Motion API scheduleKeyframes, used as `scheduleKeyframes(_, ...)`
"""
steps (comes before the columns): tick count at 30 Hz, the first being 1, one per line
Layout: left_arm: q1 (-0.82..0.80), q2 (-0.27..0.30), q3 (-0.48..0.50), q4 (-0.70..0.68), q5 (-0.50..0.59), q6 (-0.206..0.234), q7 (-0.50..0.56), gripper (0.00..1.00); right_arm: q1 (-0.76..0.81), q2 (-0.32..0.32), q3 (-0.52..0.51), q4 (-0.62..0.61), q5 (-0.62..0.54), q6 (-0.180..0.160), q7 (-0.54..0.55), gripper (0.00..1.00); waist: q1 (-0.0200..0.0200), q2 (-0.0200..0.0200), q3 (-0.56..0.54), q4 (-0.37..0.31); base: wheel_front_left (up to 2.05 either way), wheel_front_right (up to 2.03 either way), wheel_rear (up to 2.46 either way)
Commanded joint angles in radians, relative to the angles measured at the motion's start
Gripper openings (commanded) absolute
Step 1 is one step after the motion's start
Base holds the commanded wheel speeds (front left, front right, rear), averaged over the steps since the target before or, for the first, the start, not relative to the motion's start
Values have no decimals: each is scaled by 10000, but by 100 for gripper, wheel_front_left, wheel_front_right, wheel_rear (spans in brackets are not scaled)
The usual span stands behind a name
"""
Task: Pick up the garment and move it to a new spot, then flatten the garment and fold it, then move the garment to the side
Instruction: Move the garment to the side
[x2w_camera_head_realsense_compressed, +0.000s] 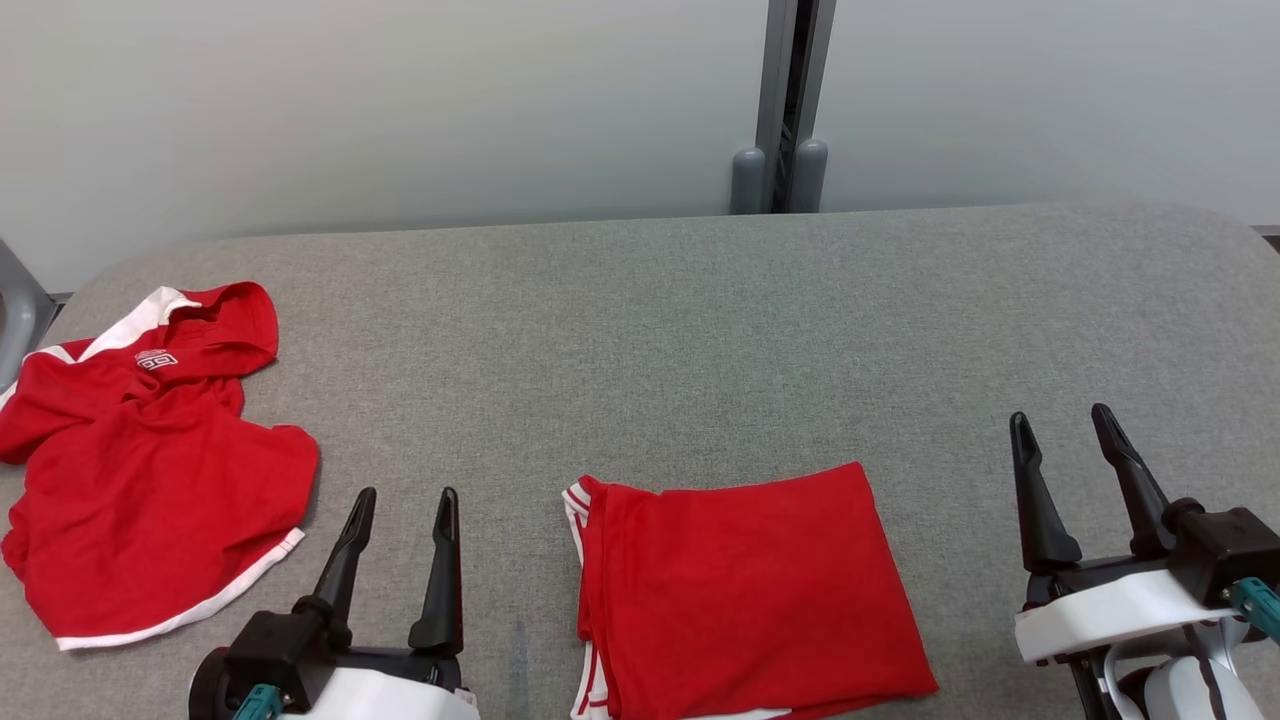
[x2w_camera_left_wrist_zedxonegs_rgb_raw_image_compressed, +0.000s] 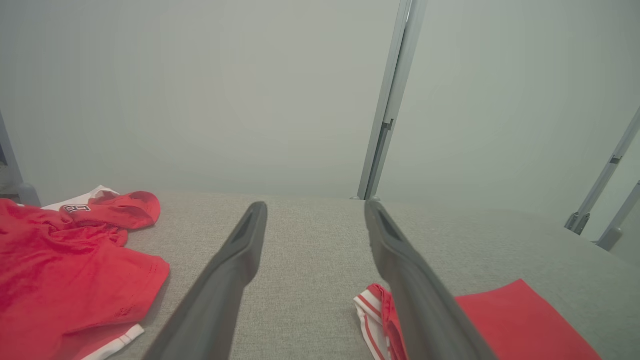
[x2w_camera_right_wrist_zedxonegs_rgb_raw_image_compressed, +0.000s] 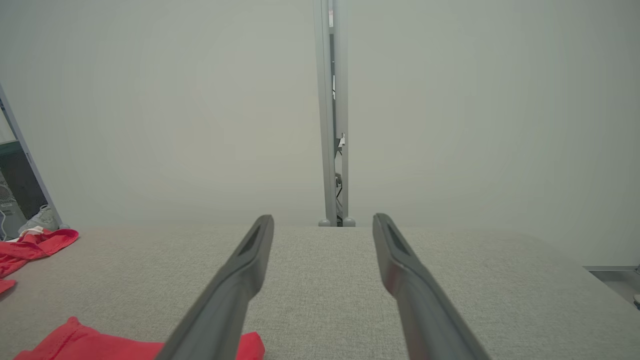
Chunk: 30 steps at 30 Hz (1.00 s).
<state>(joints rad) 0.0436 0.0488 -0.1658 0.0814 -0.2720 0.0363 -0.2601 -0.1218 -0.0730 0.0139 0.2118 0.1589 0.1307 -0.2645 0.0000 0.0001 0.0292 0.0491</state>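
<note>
A red garment (x2w_camera_head_realsense_compressed: 745, 590) with white-striped edges lies folded into a neat rectangle at the near middle of the grey padded table (x2w_camera_head_realsense_compressed: 700, 330); it also shows in the left wrist view (x2w_camera_left_wrist_zedxonegs_rgb_raw_image_compressed: 525, 320) and the right wrist view (x2w_camera_right_wrist_zedxonegs_rgb_raw_image_compressed: 90, 345). My left gripper (x2w_camera_head_realsense_compressed: 406, 495) (x2w_camera_left_wrist_zedxonegs_rgb_raw_image_compressed: 316, 205) stands open just left of it, with nothing between its fingers. My right gripper (x2w_camera_head_realsense_compressed: 1060, 415) (x2w_camera_right_wrist_zedxonegs_rgb_raw_image_compressed: 324, 217) is open and empty to the right of the fold, above bare table. A second red garment (x2w_camera_head_realsense_compressed: 150, 480) (x2w_camera_left_wrist_zedxonegs_rgb_raw_image_compressed: 60, 270) (x2w_camera_right_wrist_zedxonegs_rgb_raw_image_compressed: 30, 245), a crumpled shirt with white trim, lies at the table's left end.
A pale wall with a grey vertical post (x2w_camera_head_realsense_compressed: 785, 100) runs behind the table's far edge. The table's far half is bare fabric. A grey frame leg (x2w_camera_head_realsense_compressed: 18, 310) stands past the left end.
</note>
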Motion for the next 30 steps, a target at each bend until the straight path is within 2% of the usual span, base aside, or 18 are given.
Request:
scheduleKeyframes(1,15,37,8,16,-9,11,-40,100,62,-79,-19,40,33,0,-18,100,0,-1,-1,5,0,0,0)
scheduleKeyframes(9,15,37,-32,32,-1,19,-40,100,117,-80,134,250,177,0,-18,100,0,-1,39,54,0,0,0)
scheduleKeyframes(17,-49,39,-131,57,-67,42,-40,100,284,-210,670,968,1354,0,-18,100,0,-1,131,221,0,0,0)
scheduleKeyframes(23,-148,34,-197,38,-129,57,-40,100,121,-640,2038,2183,2730,-1,58,100,0,-1,342,417,0,0,0)
scheduleKeyframes(30,-432,34,-272,45,-42,-7,-40,100,-634,-999,3084,3338,3906,0,350,100,0,-1,875,638,0,0,0)
